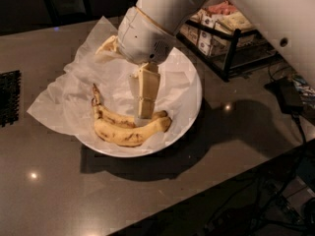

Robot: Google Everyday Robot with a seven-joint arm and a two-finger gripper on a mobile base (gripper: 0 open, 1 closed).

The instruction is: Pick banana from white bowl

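The white bowl (189, 107) sits mid-table, lined with crumpled white paper (74, 92). Two bananas lie in its front half. The banana (112, 116) is the slimmer rear one, brown-blotched, with its long dark-tipped stem pointing up-left. A plumper, cleaner banana (130, 133) lies just in front of it. My gripper (145, 114) points down at a slant from the white wrist (145, 36). Its tip is at the right part of the slim banana, touching or just above it. The stretch of banana under the gripper is hidden.
A black wire rack (231, 48) holding packets stands behind the bowl on the right. A black grid object (9, 97) lies at the left edge. A black device (285, 95) and cables sit near the table's right edge. The table's front edge runs diagonally at lower right.
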